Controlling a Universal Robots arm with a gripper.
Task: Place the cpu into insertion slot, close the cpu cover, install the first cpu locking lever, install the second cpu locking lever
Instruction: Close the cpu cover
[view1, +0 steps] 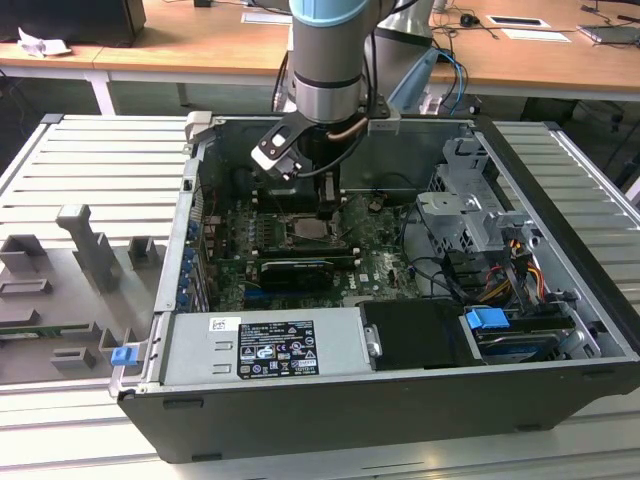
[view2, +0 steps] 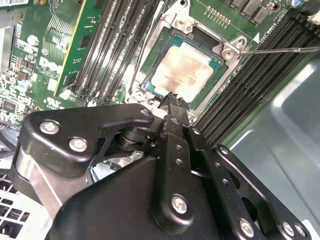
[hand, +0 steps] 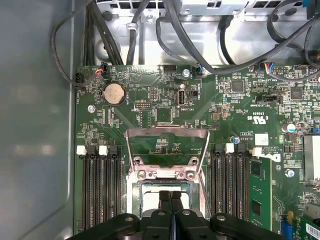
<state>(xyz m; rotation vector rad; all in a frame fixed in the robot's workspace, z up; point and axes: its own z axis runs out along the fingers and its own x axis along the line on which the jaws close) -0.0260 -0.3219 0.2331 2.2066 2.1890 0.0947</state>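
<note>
1. While the exterior view shows the arm reaching down into the open computer case (view1: 330, 425), its gripper (view1: 327, 212) hangs over the board, where detail is too small to judge.
2. In the second wrist view the cpu (view2: 184, 70), a pale silvery-beige square with a green edge, lies flat in the black-rimmed insertion slot (view2: 202, 36).
3. The black fingers are pressed together on nothing, their tips just above one edge of the chip.
4. The first wrist view shows the cpu cover (hand: 167, 131), a thin grey metal frame, apparently standing raised off the slot.
5. A thin steel locking lever (view2: 280, 50) juts across the long black memory slots (view2: 260, 75).
</note>
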